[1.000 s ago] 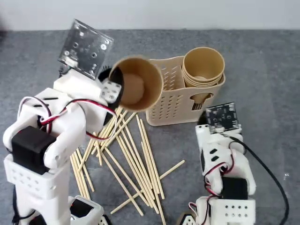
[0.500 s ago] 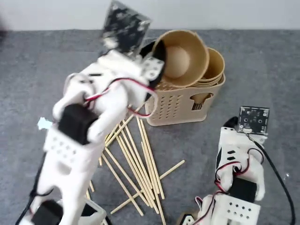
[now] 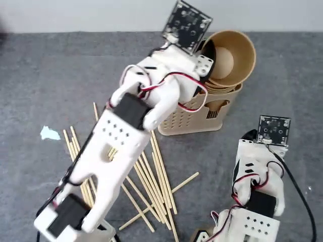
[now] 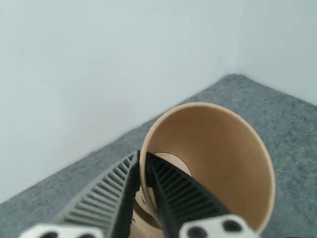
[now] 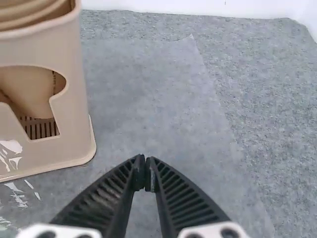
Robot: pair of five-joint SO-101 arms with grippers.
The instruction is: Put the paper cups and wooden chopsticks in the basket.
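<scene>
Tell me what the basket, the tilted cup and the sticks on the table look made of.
Basket: likely plastic, beige, moulded with rows of small holes. Tilted cup: seemingly paper, matte tan, thin rim. Sticks: probably wood or bamboo, pale, matte, thin.

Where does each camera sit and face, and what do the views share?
High view: fixed above the table, looking down on basket, chopsticks, left arm and right arm.
Left wrist view: on the left arm, looking along the left gripper, shut on a paper cup, toward the wall.
Right wrist view: on the right arm, looking along the shut right gripper at the basket.
Shared: basket, in high and right wrist views.
</scene>
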